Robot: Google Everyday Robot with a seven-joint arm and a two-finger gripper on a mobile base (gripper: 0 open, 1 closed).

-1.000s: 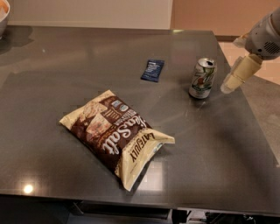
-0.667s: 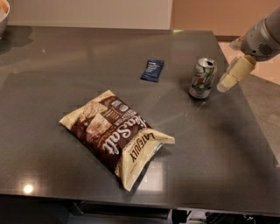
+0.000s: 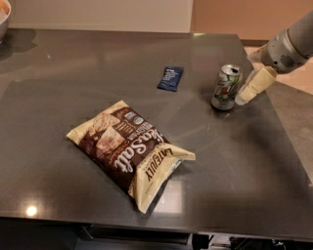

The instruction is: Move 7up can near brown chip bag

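Note:
The 7up can (image 3: 226,87) stands upright on the dark grey table (image 3: 73,63), right of centre. The brown chip bag (image 3: 128,150) lies flat and crinkled in the front middle of the table, well to the left of and nearer than the can. My gripper (image 3: 244,95) comes in from the right edge on a grey arm (image 3: 288,46). Its cream tip sits just to the right of the can, at the height of the can's upper half, very close to or touching it.
A small flat dark-blue packet (image 3: 170,78) lies on the table left of the can. Part of a bowl (image 3: 4,14) shows at the far left corner. The table's right edge (image 3: 288,141) runs just beyond the can.
My gripper has moved left, closing the gap to the right side of the can. The can, bag and packet have not moved.

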